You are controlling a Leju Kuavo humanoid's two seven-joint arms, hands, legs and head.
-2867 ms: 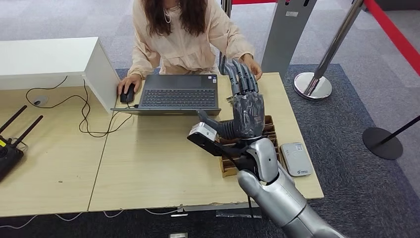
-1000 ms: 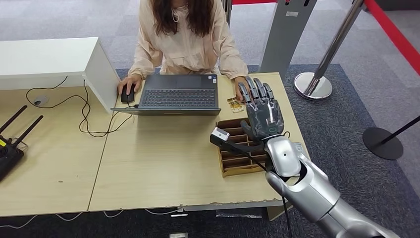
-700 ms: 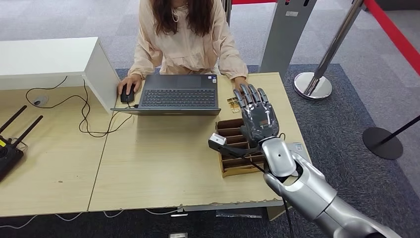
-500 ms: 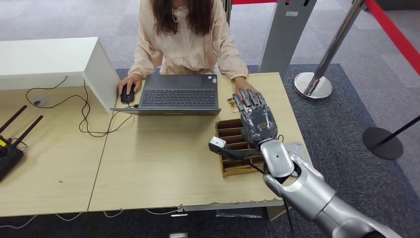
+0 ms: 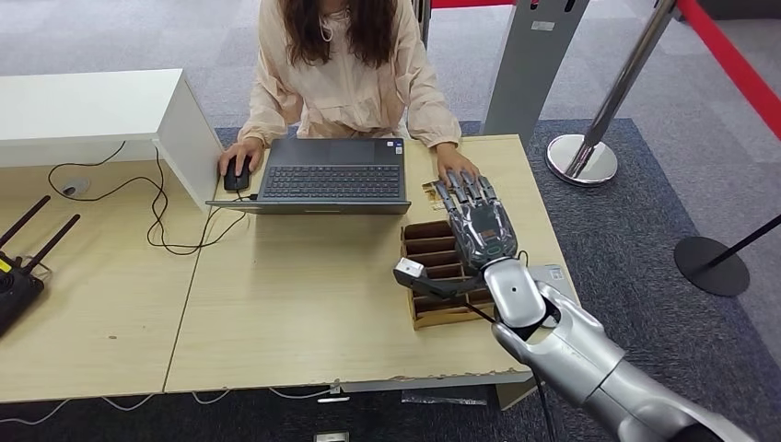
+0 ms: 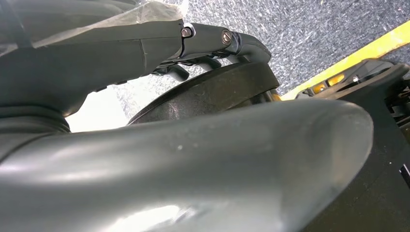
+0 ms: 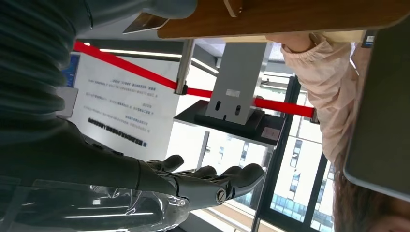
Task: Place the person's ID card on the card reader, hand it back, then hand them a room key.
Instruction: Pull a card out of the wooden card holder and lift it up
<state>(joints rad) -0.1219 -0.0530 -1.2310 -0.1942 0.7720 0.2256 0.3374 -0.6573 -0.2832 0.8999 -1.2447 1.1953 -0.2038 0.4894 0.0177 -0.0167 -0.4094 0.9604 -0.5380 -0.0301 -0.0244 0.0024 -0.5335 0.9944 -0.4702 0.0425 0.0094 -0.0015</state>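
— Where's the ID card [image 5: 433,192]?

— Flat on your wooden desk [image 5: 276,313], long axis toward the laptop [image 5: 332,173], beside the person's hand [image 5: 453,164].

— Fingers?

— Your right hand [image 5: 479,226] has dropped lower over the wooden tray [image 5: 433,276], fingers extended, grasping nothing. Left hand [image 6: 145,58]: open and empty. Grey carpet around.

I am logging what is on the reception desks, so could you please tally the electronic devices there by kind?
Laptop: 1
Mouse: 1, under the person's hand
Router with antennas: 1, at the left edge
Card reader: 1, mostly hidden behind the right arm
Total: 4
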